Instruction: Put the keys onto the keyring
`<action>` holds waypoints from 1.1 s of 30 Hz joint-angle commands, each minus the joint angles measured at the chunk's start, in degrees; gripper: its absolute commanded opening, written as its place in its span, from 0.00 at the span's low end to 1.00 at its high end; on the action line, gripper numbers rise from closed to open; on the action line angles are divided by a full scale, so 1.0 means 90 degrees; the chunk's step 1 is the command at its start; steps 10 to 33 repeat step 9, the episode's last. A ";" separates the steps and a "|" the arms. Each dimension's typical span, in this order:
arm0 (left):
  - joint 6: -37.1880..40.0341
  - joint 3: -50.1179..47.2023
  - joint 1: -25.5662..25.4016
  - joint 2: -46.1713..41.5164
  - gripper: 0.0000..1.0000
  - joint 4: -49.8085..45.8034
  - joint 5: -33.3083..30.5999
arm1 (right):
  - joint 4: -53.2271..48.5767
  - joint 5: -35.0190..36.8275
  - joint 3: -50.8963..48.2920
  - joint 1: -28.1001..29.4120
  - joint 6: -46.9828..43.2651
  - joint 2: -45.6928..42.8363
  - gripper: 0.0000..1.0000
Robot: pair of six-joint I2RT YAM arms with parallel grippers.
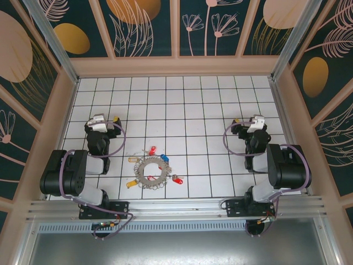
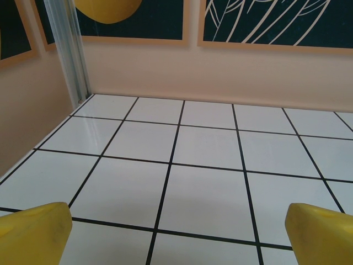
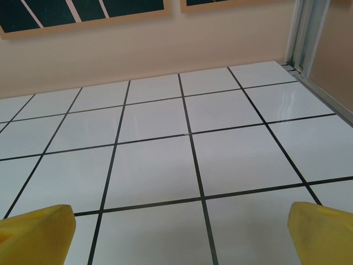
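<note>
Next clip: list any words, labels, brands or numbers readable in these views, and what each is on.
None can be read.
The keys by the keyring have coloured tags too small to show any print.
The wall panels carry only plant drawings, no words.

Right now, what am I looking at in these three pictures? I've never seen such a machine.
Two black robot arms, the left arm and right arm, stand at the near edge of a white tiled table. The wide picture looks down from above. The other two come from a camera on each wrist: the yellow corner tips belong to the left gripper and the right gripper, both open, holding nothing. Between the arms lies the keyring, with coloured-tagged keys around it.
</note>
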 commanded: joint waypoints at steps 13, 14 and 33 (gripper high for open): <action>-0.0080 -0.0005 0.0042 0.0009 0.99 0.0112 -0.0076 | 0.0095 0.0061 0.0098 0.0033 0.0065 -0.0017 0.99; -0.0080 -0.0005 0.0042 0.0009 0.99 0.0112 -0.0076 | 0.0095 0.0061 0.0098 0.0033 0.0065 -0.0017 0.99; -0.0080 -0.0005 0.0042 0.0009 0.99 0.0112 -0.0076 | 0.0095 0.0061 0.0098 0.0033 0.0065 -0.0017 0.99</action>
